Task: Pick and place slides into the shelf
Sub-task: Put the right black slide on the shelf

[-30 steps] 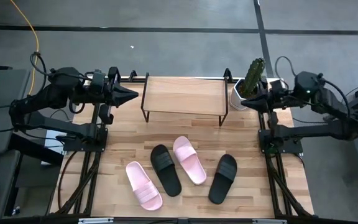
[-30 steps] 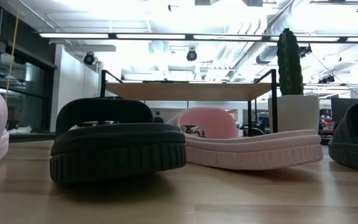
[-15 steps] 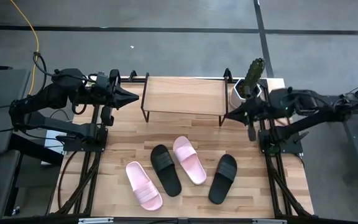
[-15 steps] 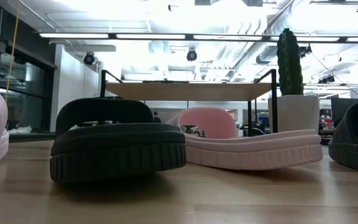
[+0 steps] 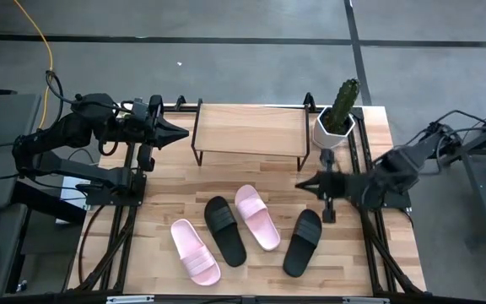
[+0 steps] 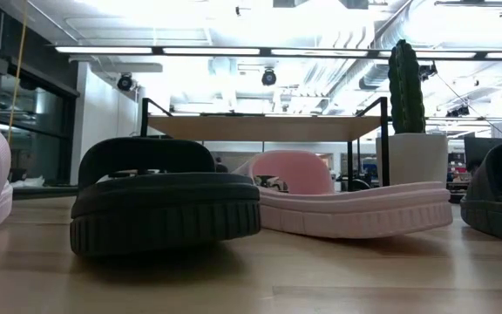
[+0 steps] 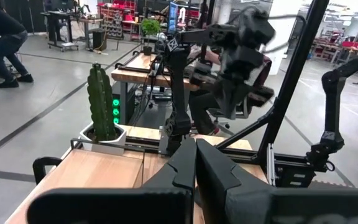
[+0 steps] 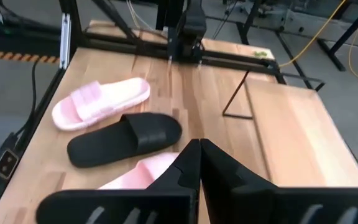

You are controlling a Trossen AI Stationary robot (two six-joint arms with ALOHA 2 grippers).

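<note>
Right gripper [image 5: 300, 185] swings down-frame from the cactus, closed and empty, nearest the lower-right black slide [image 5: 302, 242], which lies near-vertical just below it.

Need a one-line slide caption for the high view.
Right claw, shut, over the table near four slides; shelf empty; left claw parked beside it.

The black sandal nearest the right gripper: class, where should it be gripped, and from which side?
Probably across its wide strap, coming down from above: the black sandal lies flat, sole down, and the arched strap is its only raised part. The right gripper, shut, hovers just beyond its strap end.
</note>
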